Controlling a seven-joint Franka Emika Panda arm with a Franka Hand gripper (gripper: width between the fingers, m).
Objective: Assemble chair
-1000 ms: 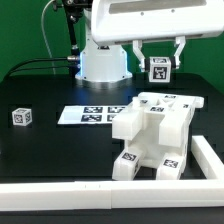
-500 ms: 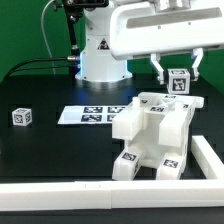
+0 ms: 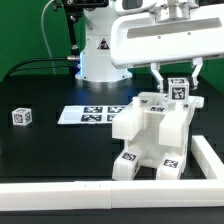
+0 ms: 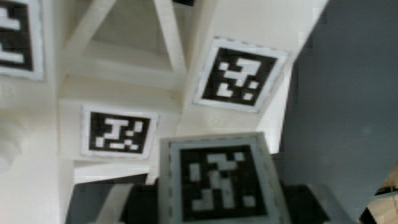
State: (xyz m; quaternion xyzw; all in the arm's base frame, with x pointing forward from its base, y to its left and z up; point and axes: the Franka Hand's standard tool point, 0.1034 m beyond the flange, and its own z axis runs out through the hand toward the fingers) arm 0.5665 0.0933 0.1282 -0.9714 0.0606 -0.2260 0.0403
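The chair [image 3: 152, 135] is a chunky white tagged structure on the black table at the exterior view's right, with tags on its top and front. My gripper [image 3: 178, 88] is shut on a small white tagged piece [image 3: 178, 91] and holds it just above the chair's back right top, close to touching. In the wrist view the held piece [image 4: 221, 180] shows its tag between my two dark fingers [image 4: 125, 198], with the chair's white tagged faces [image 4: 235, 76] right beneath it.
The marker board [image 3: 90, 114] lies flat left of the chair. A small lone tagged cube [image 3: 21, 117] sits at the exterior view's left. A white wall [image 3: 100, 196] borders the front and right. The robot base [image 3: 100, 60] stands behind.
My gripper has moved toward the exterior view's right and down with the tagged piece, from behind the chair to just above its back right top.
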